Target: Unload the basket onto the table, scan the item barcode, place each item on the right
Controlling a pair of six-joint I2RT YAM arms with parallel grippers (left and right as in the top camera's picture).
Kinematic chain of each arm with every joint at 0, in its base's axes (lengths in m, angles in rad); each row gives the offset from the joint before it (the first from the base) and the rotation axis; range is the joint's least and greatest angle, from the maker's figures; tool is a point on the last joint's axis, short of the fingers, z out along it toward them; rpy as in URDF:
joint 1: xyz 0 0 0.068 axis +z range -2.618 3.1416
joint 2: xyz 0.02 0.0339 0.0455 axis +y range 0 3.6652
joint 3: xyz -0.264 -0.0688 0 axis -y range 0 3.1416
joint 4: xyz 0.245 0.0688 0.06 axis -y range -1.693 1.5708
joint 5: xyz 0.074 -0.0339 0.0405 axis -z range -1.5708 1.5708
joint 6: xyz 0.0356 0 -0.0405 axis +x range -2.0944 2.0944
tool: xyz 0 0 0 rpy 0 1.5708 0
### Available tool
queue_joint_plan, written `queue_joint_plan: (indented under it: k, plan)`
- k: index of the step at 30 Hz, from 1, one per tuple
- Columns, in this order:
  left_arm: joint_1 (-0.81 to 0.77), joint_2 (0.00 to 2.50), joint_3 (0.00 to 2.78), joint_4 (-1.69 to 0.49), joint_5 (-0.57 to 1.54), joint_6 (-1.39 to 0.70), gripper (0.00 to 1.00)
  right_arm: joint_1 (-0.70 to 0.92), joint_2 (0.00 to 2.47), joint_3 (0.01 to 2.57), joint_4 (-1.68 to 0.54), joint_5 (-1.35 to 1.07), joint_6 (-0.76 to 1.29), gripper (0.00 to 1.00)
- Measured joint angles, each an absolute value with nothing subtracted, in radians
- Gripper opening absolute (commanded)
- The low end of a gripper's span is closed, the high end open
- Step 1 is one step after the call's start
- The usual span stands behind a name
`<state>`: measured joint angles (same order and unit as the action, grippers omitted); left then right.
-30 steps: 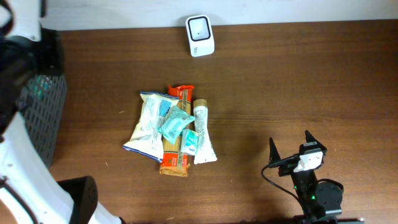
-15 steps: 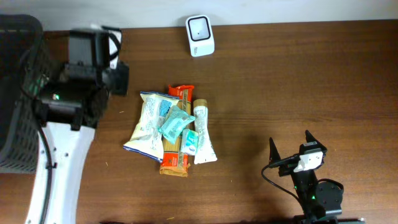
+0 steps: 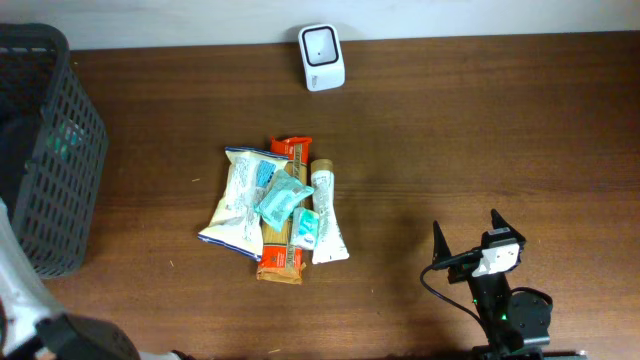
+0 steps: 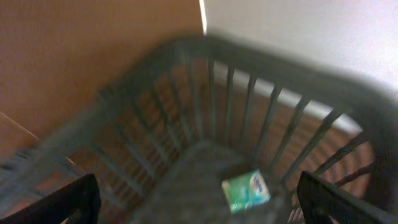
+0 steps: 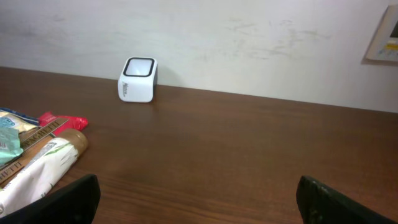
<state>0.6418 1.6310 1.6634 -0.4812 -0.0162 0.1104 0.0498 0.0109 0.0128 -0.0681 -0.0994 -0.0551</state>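
Left tool is hanging open over the left basket, a packet lying inside. Right tool is idling open. Best next step is lifting the packet out of the basket, barcode facing the far scanner.

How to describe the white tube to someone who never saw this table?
On the brown table, find the pile of packets near the white scanner. The white tube lies along its right edge, the only item with a tan cap.

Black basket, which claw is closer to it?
Left. The left claw hangs open over the basket, looking down at a green packet inside; the right claw sits far across the table.
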Motion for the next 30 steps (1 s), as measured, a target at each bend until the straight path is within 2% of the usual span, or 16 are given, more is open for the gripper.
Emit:
queue_joint_plan:
  k: [5,15,18,19,21,22,23,26,30]
  plan:
    - [0.647,1.924,1.663,-0.459,-0.006,0.142,1.0,0.05,0.011,0.013,-0.068,-0.099,-0.056,0.99]
    - [0.655,2.223,1.674,-0.331,0.135,0.221,1.0,0.05,0.011,0.013,-0.068,-0.099,-0.055,0.99]
    - [0.655,2.264,1.676,-0.251,0.182,0.243,0.94,0.05,0.011,0.013,-0.068,-0.099,-0.056,0.99]
    - [0.656,2.275,1.682,-0.233,0.196,0.269,0.8,0.05,0.011,0.013,-0.068,-0.099,-0.054,0.99]
    - [0.657,2.282,1.687,-0.228,0.218,0.303,0.31,0.05,0.011,0.013,-0.068,-0.099,-0.055,0.99]
    - [0.656,2.284,1.69,-0.233,0.23,0.31,0.03,0.05,0.011,0.013,-0.068,-0.099,-0.056,0.99]
    - [0.653,2.286,1.692,-0.239,0.237,0.321,0.0,0.05,0.011,0.013,-0.068,-0.099,-0.055,0.99]
    - [0.653,2.286,1.697,-0.245,0.228,0.322,0.0,0.05,0.011,0.013,-0.068,-0.099,-0.056,0.99]
    - [0.653,2.268,1.714,-0.332,0.218,0.194,0.0,0.05,0.011,0.013,-0.068,-0.099,-0.056,0.99]
